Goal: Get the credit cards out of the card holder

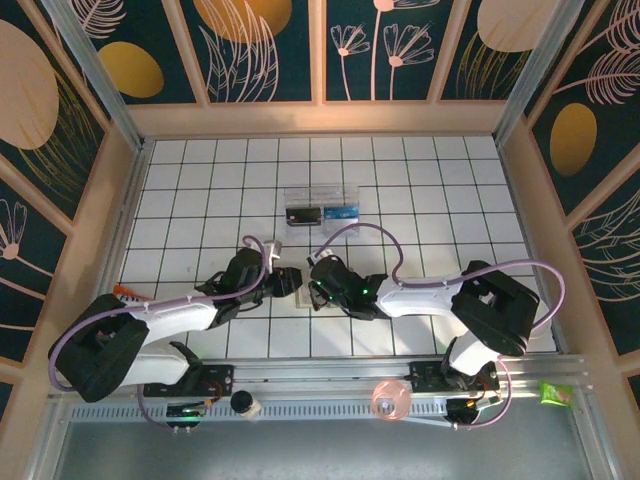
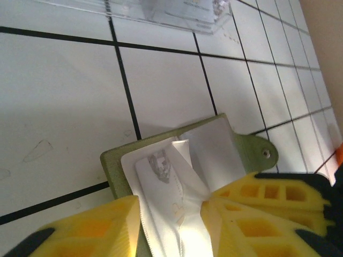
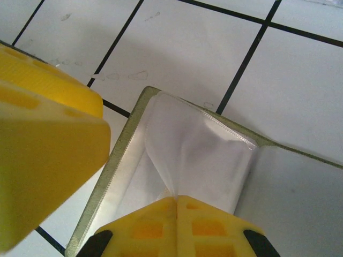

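card holder [image 1: 299, 288] lies open on the tabletop, centred left-right, nearer the near edge, wedged between both grippers. left gripper [image 2: 171, 206] part-closed, fingers just short of the bunched plastic sleeves [image 2: 177, 166]. right gripper [image 3: 176, 206] fully closed, tips pinching a sleeve fold.

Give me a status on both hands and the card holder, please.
Right hand shut on a clear sleeve. Left hand just short of the inner sleeves, part-open. Card holder open on the tiled table. Clear plastic box beyond, apart.
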Robot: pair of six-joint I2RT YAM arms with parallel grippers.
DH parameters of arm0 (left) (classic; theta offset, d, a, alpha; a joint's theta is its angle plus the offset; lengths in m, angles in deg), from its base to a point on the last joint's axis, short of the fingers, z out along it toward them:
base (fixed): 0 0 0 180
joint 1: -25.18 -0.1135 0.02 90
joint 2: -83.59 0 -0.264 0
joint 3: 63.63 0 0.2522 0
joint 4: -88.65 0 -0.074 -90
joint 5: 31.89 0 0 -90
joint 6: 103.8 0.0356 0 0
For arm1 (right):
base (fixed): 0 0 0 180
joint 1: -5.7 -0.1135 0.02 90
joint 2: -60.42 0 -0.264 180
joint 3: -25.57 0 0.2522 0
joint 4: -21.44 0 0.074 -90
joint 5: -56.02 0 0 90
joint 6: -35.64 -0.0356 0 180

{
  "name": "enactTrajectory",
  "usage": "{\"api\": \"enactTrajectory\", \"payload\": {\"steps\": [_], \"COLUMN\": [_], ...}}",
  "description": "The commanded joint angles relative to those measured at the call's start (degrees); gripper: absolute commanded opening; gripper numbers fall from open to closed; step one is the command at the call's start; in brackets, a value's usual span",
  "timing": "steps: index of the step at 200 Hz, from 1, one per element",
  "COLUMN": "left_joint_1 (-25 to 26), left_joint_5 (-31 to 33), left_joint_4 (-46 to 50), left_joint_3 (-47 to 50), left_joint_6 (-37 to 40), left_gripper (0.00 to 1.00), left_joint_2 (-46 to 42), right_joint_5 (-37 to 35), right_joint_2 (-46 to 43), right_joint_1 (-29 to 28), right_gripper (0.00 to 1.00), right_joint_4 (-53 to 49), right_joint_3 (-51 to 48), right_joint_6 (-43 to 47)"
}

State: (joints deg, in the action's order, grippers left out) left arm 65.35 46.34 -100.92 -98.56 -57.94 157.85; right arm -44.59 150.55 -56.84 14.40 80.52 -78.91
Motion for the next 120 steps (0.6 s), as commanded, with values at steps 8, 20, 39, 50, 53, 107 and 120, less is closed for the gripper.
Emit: {"api": "enactTrajectory", "payload": {"steps": [8,20,39,50,53,107,120], "left_joint_1": [0.3,0.6,1.4,1.7,1.9,3.0,3.3], "left_joint_5": [3.6,3.6,3.7,3.3,3.3,1.7,1.6], "left_joint_4": [4.2,5.9,7.9,7.9,8.0,9.5,10.9], "left_joint_3": [-2.2,-3.2,-4.9,-5.4,-5.6,-9.3,-10.5], "left_joint_6": [0.3,1.1,2.2,2.7,2.8,4.3,5.0], "left_gripper": [0.29,0.28,0.27,0.27,0.27,0.31,0.31], "left_joint_2": [0.3,1.7,4.3,5.6,5.9,8.1,8.5], "right_joint_5": [-0.6,-0.7,-0.7,-0.7,-0.7,-1.7,-2.4], "right_joint_2": [-1.9,-2.0,-2.2,-2.4,-2.4,-4.9,-6.8], "right_joint_1": [0.5,0.5,0.6,0.6,0.6,0.6,0.8], "right_gripper": [0.02,0.02,0.02,0.02,0.02,0.24,0.32], "right_joint_4": [1.9,1.9,2.0,2.1,2.2,3.1,3.4], "right_joint_3": [-1.0,-1.1,-1.4,-1.5,-1.5,-2.9,-3.8], "right_joint_6": [-1.3,-1.3,-1.3,-1.4,-1.4,-1.3,-1.4]}}
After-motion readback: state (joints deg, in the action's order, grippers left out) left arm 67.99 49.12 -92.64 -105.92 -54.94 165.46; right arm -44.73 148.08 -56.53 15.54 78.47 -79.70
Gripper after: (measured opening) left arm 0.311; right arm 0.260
